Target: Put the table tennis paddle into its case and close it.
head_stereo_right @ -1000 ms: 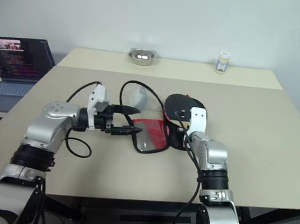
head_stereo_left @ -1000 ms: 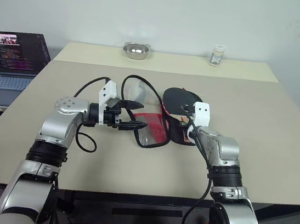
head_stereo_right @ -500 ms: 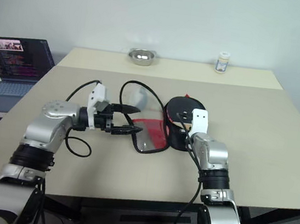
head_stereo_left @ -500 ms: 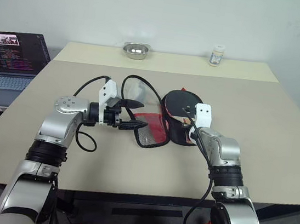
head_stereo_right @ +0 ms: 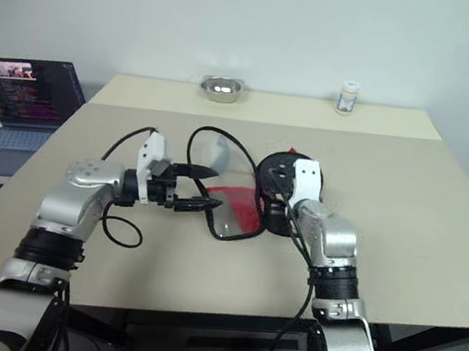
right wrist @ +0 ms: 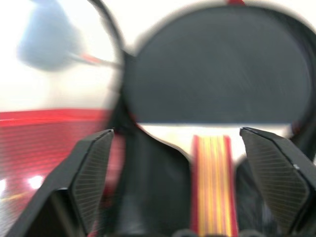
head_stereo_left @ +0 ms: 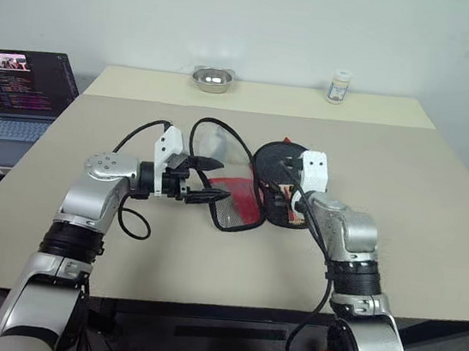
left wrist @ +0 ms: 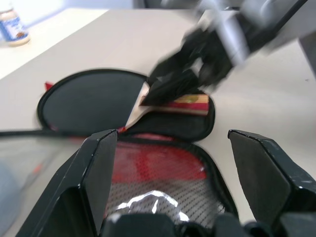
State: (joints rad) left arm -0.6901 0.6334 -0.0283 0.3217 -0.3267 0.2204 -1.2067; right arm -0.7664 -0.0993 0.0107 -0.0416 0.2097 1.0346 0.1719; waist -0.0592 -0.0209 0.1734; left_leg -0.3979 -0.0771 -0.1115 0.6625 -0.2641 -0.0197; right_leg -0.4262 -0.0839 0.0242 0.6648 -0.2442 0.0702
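On our beige table (head_stereo_left: 437, 211) the paddle (left wrist: 94, 101) sits in the open case (head_stereo_left: 235, 202). Our right gripper (left wrist: 170, 81) hangs spread over its handle, gripping nothing. Our left gripper (head_stereo_left: 209, 181) is spread around the flap.

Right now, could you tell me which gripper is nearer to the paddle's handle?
Right. The right gripper hovers open just above the handle; the left gripper sits across the open case lid.

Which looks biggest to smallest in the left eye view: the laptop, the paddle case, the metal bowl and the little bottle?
1. Laptop, though cut off by the picture's edge.
2. Case, lying open.
3. Metal bowl.
4. Bottle.
The laptop and case look close in size; bowl and bottle stand farther back, so they look smaller than they would up close.
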